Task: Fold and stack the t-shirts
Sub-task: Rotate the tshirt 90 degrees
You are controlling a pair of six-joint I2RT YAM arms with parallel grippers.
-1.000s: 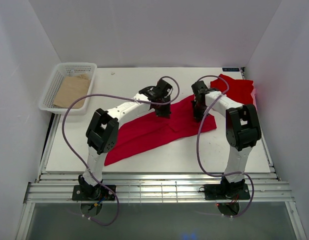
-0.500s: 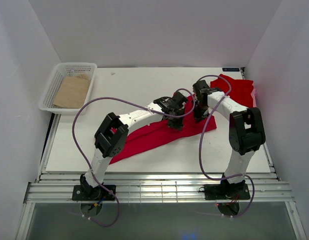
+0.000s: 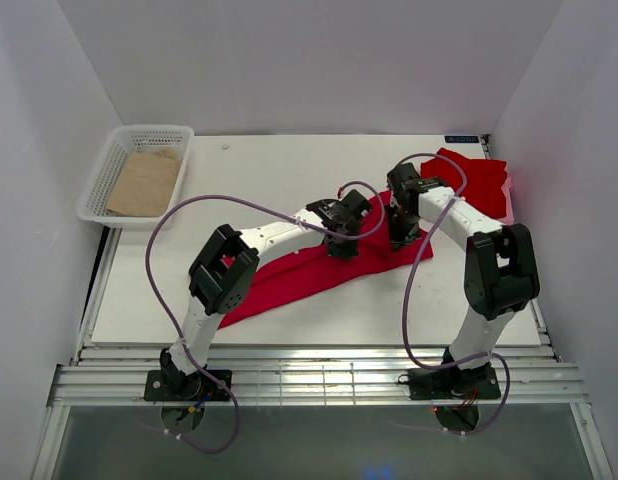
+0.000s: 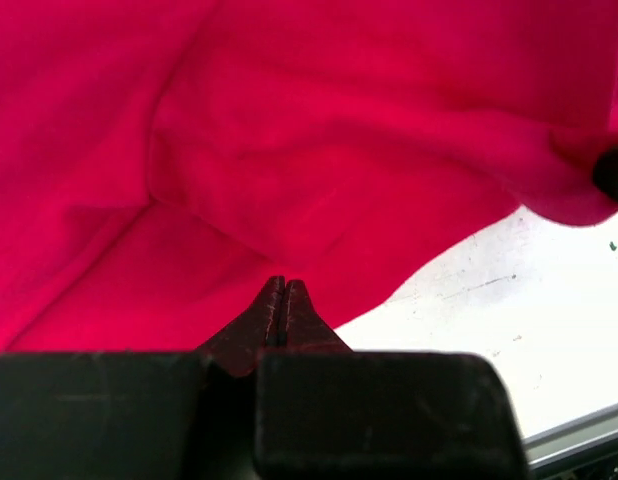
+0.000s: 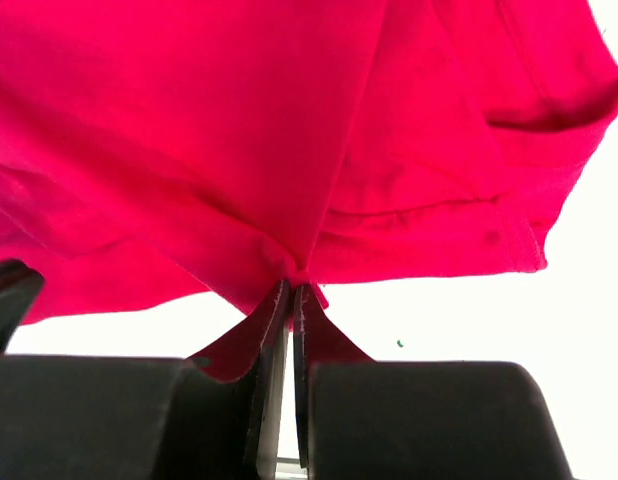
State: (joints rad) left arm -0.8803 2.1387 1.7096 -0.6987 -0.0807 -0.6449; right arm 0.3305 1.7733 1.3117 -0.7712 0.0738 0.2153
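A red t-shirt (image 3: 289,275) lies crumpled in a long diagonal band across the middle of the white table (image 3: 269,170). My left gripper (image 3: 341,243) is low over its right part, its jaws shut at the cloth (image 4: 339,150) in the left wrist view (image 4: 286,283). My right gripper (image 3: 399,238) is just to the right and is shut on a pinch of the same shirt (image 5: 239,120), which bunches at its fingertips (image 5: 293,287). A second red t-shirt (image 3: 474,180) lies folded at the back right.
A white mesh basket (image 3: 139,132) stands at the back left with a tan sheet (image 3: 144,185) in it. White walls close in on the left, back and right. The arms' purple cables loop over the table.
My left gripper has moved right and toward the near edge. My right gripper has risen and shifted a little.
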